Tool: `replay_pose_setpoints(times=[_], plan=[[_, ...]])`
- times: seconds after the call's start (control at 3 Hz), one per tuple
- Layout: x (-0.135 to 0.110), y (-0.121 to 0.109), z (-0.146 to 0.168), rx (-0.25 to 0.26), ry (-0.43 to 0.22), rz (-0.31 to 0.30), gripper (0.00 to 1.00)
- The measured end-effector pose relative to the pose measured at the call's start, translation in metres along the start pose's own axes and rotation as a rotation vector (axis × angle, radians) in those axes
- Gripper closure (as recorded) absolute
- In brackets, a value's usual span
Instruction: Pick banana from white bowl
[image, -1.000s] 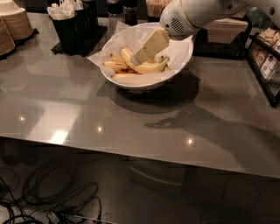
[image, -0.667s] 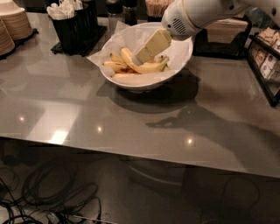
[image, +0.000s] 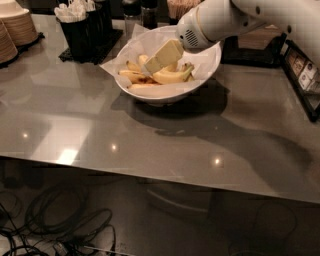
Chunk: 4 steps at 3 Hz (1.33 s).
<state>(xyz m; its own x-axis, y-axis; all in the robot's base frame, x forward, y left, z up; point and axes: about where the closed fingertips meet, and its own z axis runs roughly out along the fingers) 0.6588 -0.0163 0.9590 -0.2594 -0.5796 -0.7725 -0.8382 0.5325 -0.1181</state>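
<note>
The white bowl (image: 165, 96) stands at the back middle of the grey table, lined with white paper (image: 125, 50). The banana (image: 172, 76), plump, yellow and curved, lies across the middle of the bowl with its stem end up to the right. Smaller, brown-marked bananas (image: 132, 76) lie to its left. My gripper (image: 151, 67), cream-coloured on a white arm (image: 215, 22), reaches down from the upper right into the bowl. Its tip is just above the banana's left part, and it hides part of the bananas behind it.
Stacked tan paper bowls (image: 14, 27) stand at the far left. A black caddy of white packets (image: 82, 27) and dark bottles (image: 141, 11) stand behind the bowl. A dark rack (image: 302, 75) lines the right edge. Cables (image: 55, 225) lie on the floor below the table's front.
</note>
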Motion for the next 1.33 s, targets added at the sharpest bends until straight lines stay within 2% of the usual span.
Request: replay_pose_setpoints(times=[0.33,0.67,1.33], plan=[[-0.010,-0.010,0.038,0.000,-0.006,0.005,0.00],[-0.012,-0.008,0.043,-0.005,-0.006,0.002,0.18],[-0.003,-0.015,0.056,0.010,0.000,0.049,0.05]])
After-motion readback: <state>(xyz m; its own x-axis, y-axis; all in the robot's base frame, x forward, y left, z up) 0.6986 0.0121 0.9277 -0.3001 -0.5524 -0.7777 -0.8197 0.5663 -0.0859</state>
